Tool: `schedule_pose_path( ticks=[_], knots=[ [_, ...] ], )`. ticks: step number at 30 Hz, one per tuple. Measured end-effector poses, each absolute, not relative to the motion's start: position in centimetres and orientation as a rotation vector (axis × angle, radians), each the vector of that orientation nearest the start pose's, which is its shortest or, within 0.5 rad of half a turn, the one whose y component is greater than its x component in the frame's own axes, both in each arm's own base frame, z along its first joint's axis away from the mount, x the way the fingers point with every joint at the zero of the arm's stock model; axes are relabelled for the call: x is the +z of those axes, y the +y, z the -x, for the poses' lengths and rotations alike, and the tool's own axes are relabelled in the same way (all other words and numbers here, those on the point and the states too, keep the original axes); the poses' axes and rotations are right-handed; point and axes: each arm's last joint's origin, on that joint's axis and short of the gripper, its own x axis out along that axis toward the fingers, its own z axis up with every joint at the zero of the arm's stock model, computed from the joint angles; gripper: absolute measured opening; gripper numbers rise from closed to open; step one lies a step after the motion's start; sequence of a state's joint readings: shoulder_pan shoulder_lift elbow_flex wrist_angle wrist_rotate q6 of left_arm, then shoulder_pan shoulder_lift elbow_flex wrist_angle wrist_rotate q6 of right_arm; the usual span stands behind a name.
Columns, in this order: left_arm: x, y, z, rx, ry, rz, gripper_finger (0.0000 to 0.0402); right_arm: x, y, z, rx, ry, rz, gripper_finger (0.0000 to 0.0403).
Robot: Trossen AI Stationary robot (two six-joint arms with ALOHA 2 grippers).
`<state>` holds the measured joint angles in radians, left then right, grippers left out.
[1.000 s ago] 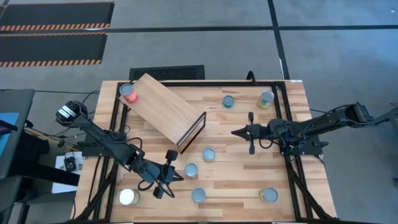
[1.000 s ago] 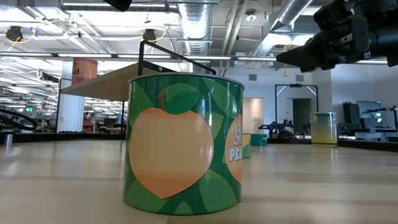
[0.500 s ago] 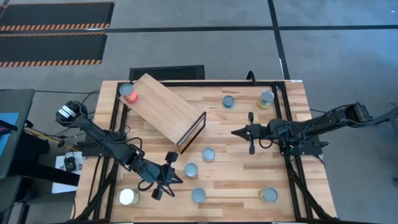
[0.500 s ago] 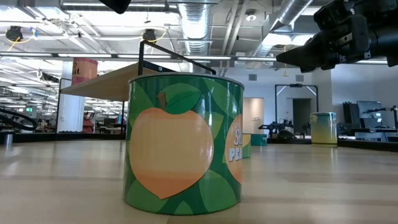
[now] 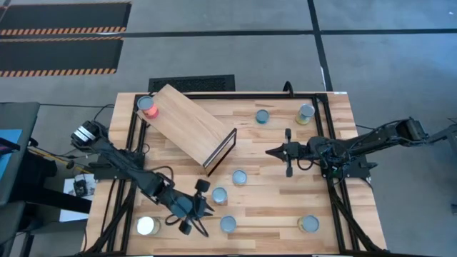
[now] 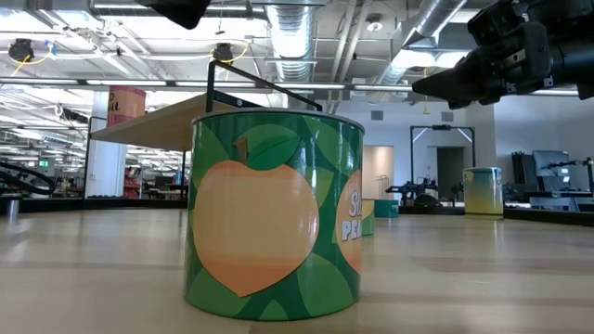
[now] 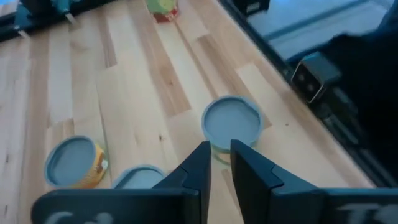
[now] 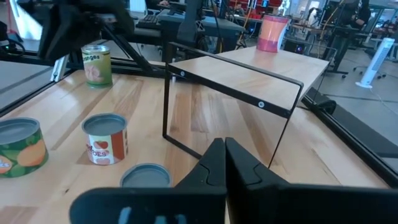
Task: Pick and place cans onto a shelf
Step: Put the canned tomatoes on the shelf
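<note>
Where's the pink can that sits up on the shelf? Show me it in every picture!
High view: the pink can stands at the far left corner of the shelf.
Low view: the pink can is at the upper left, on top of the shelf.
Left wrist view: not in it.
Right wrist view: the pink can is near the top, on the far end of the shelf.
Shared landmark: the shelf under the can.

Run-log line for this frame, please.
left gripper open, empty, aimed at silver-lidded can | right gripper shut, idle right of shelf | pink can on shelf
</note>
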<state>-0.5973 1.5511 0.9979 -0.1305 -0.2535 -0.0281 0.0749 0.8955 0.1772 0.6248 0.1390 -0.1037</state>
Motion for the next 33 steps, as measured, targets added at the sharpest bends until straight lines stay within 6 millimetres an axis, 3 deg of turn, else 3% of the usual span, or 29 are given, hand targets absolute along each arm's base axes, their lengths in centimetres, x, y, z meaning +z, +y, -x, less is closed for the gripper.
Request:
schedule_pose_path(
  ticks=[11, 33],
  knots=[
    [23.1, -18.0, -31.1, -0.294, 0.776, -0.324, 0.0056, 18.4, 0.9, -17.5, -0.058, 0.106, 0.114, 0.0007],
    [22.9, -17.9, -30.8, -0.363, 0.841, -0.286, 0.0056, 18.3, 0.9, -17.5, -0.058, 0.117, 0.118, 0.0007]
  ],
)
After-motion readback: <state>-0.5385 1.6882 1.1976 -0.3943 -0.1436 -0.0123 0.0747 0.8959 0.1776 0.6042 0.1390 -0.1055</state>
